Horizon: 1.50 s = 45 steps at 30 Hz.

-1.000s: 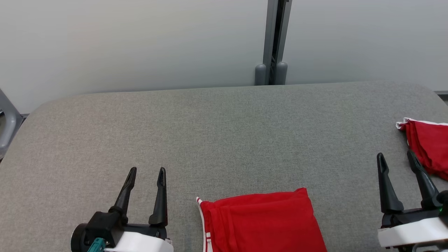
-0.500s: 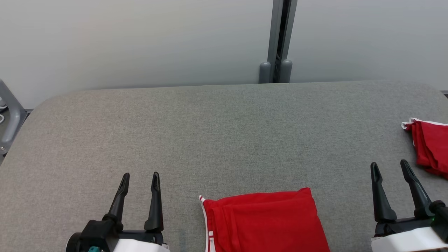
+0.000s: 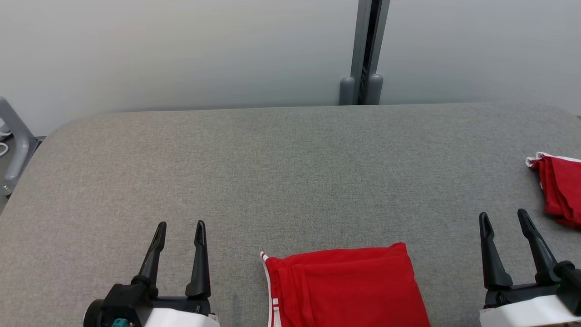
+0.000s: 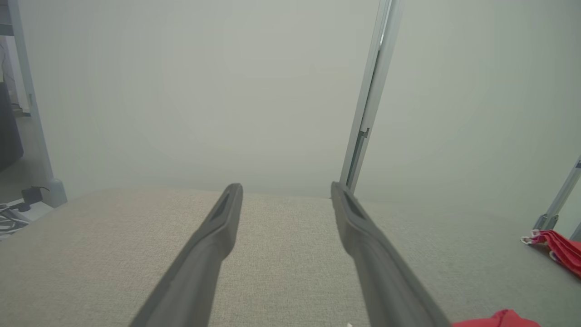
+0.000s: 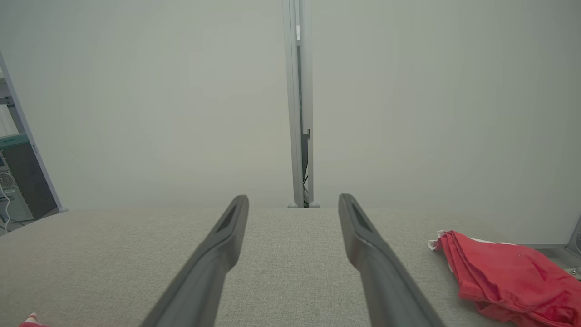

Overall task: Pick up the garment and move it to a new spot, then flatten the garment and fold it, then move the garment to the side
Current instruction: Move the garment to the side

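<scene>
A red garment with white trim [image 3: 345, 286] lies folded flat on the grey padded table [image 3: 290, 172], at the near edge in the middle. Its corner shows in the left wrist view [image 4: 499, 319]. A second red garment [image 3: 560, 188] lies folded in a small pile at the table's right edge, also in the right wrist view [image 5: 508, 272]. My left gripper [image 3: 180, 224] hovers open to the left of the middle garment, holding nothing. My right gripper [image 3: 502, 214] is open between the two garments, clear of both. Both wrist views show spread fingers over bare cloth [image 4: 286, 186] [image 5: 293, 198].
A pale wall panel with a grey vertical post [image 3: 365, 50] stands right behind the table's far edge. A grey metal frame leg [image 3: 13, 150] is beyond the left end. The table's corners are rounded.
The head camera has shifted a little, sliding the scene rightward. Both grippers have drawn back slightly toward the near edge, still open. The garments have not moved.
</scene>
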Motion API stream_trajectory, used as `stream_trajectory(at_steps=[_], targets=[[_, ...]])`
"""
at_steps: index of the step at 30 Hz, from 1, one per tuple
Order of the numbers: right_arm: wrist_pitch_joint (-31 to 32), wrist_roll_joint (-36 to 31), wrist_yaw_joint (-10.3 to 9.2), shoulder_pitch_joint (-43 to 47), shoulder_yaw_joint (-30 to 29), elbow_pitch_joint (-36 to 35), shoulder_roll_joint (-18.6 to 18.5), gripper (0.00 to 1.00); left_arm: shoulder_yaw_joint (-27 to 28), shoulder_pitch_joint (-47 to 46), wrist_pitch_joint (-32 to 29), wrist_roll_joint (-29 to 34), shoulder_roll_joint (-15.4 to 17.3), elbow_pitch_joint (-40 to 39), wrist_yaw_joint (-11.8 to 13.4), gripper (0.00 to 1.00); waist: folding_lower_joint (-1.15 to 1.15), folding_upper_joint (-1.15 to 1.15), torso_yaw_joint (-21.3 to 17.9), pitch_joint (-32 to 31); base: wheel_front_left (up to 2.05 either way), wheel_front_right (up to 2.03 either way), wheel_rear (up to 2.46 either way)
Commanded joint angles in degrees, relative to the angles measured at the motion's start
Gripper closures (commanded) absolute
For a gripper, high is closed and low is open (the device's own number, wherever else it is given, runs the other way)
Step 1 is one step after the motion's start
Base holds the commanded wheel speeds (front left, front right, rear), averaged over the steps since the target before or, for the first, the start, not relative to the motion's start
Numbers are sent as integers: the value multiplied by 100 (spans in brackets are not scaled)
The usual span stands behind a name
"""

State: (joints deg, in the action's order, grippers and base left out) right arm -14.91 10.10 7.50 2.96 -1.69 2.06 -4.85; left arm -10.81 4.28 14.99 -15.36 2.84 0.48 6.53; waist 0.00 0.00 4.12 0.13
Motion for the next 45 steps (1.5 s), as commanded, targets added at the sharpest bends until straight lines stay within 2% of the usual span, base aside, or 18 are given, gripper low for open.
stream_trajectory(at_steps=[1, 7, 14, 21, 27, 43, 45], targets=[[-37, -33, -2, -14, -14, -6, -6, 0, 30, -65, 24, 52, 18, -3, -19, 0, 0, 0, 1, 4, 0, 0, 0], [-37, -17, -2, -7, -2, 25, 14, 0, 15, -57, 24, 53, 18, 52, -26, 0, 0, 0, 31, 26, 0, 0, 0], [-32, 82, -2, 14, 159, 413, 20, 0, 8, -137, 25, 64, 19, 110, -45, 0, 0, 0, 91, 157, 0, 0, 0], [29, 674, -2, -36, 589, 1052, 72, 0, 22, -213, 24, 85, 19, 172, -89, 0, 0, 0, 172, 321, 0, 0, 0], [451, 1370, -2, -159, 1128, 1706, 41, 0, 53, -281, 24, 130, 18, 206, -141, 0, 0, 0, 259, 447, 0, 0, 0], [843, 2030, -2, -581, 1835, 2914, -136, 0, 58, -313, 24, 233, 18, 262, -240, 0, 0, 0, 429, 467, 0, 0, 0], [835, 2079, -2, -646, 1908, 3004, -145, 71, 58, -334, 24, 228, 19, 260, -240, 0, 0, 0, 438, 477, 0, 0, 0]])
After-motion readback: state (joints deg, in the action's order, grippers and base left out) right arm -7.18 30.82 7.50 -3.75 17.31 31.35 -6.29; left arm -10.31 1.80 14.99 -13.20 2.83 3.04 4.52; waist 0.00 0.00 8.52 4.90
